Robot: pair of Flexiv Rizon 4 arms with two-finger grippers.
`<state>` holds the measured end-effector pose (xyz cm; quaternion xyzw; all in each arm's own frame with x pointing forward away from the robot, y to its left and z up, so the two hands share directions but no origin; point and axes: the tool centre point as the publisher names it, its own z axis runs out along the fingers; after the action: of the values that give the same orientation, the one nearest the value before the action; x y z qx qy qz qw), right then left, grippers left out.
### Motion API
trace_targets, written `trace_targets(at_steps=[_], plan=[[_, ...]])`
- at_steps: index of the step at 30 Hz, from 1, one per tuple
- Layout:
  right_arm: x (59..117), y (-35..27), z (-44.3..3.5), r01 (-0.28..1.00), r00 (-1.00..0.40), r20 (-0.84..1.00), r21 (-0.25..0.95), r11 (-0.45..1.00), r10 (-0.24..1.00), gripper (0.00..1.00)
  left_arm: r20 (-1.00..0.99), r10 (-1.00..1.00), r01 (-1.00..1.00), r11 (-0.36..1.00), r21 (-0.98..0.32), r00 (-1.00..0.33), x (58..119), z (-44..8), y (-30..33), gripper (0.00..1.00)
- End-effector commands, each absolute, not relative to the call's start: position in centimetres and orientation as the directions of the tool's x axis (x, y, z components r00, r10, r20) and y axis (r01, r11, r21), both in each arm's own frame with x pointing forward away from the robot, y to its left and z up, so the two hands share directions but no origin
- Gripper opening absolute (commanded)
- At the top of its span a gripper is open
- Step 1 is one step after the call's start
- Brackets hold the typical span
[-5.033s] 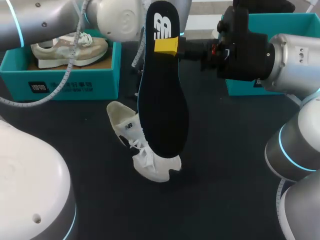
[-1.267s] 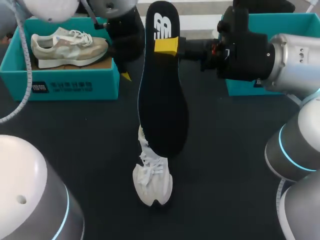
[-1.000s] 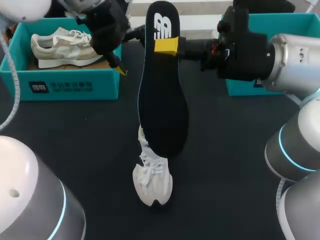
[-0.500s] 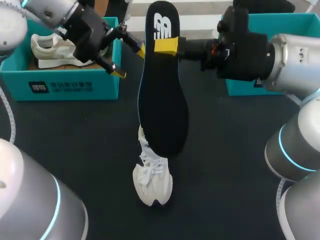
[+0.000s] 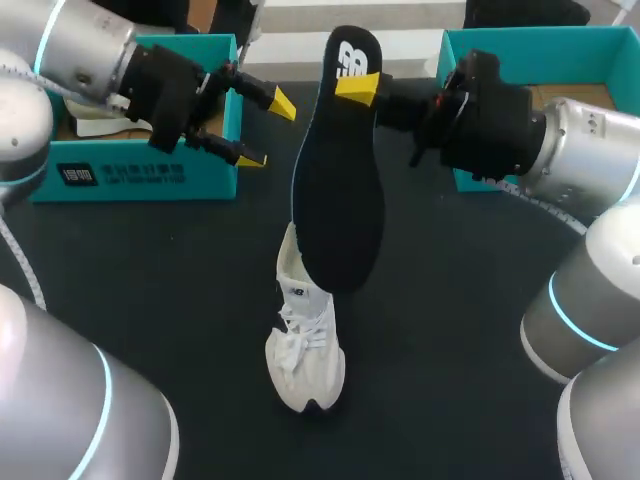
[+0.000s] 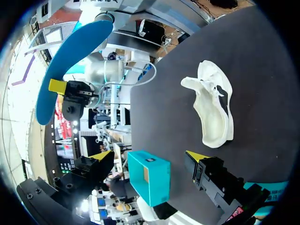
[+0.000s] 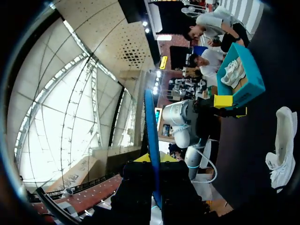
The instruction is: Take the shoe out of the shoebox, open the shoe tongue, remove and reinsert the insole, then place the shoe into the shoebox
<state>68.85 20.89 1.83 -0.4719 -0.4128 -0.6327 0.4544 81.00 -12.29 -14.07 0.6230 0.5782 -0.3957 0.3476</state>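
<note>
Head view: right gripper (image 5: 356, 86) is pinching the far end of the black insole (image 5: 340, 190), which hangs in the air over the white shoe (image 5: 305, 355) sitting mid-table, toe pointing near. Left gripper (image 5: 265, 130) is spread wide and holding nothing, over by the left shoebox (image 5: 130, 175). My take for reinserting: bring the left one down to pin the shoe and keep the tongue back, then feed the insole in low end first at a shallow slant so it doesn't buckle
</note>
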Motion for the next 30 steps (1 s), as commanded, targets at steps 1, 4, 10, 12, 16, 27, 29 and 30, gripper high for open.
trace_targets(at_steps=[1,4,10,12,16,27,29,30], plan=[[69.7,19.9,1.0,0.979,-0.059,0.978,0.017,-0.204,-0.202,0.00,-0.985,0.168,0.999,-0.032,0.028,0.033,79.3,-14.5,-12.1,1.00],[70.8,19.8,-0.1,0.982,0.018,0.974,-0.059,-0.178,-0.224,0.00,-0.993,0.078,0.996,-0.034,0.087,0.089,78.5,-14.0,-12.0,1.00],[72.2,19.8,-1.9,0.973,0.146,0.963,-0.181,-0.144,-0.227,0.00,-0.994,-0.015,0.994,-0.010,0.107,0.107,77.5,-13.2,-11.9,1.00],[72.5,19.9,-2.3,0.969,0.177,0.958,-0.210,-0.131,-0.225,0.00,-0.995,-0.020,0.995,0.002,0.097,0.097,77.3,-13.1,-11.9,1.00],[72.6,20.3,-3.2,0.956,0.246,0.945,-0.274,-0.108,-0.217,0.00,-0.995,-0.008,0.996,0.004,0.095,0.095,76.9,-12.7,-11.7,1.00],[75.1,21.5,-5.9,0.923,0.358,0.922,-0.373,-0.091,-0.146,0.00,-0.992,-0.046,0.993,-0.002,0.118,0.118,74.5,-9.9,-12.3,1.00],[75.9,21.7,-6.0,0.921,0.368,0.921,-0.380,-0.087,-0.128,0.00,-0.992,-0.054,0.993,-0.011,0.119,0.118,73.9,-9.5,-12.6,1.00],[76.3,21.7,-6.3,0.921,0.373,0.920,-0.383,-0.075,-0.118,0.00,-0.993,-0.061,0.994,-0.016,0.106,0.105,73.6,-9.4,-12.7,1.00]])
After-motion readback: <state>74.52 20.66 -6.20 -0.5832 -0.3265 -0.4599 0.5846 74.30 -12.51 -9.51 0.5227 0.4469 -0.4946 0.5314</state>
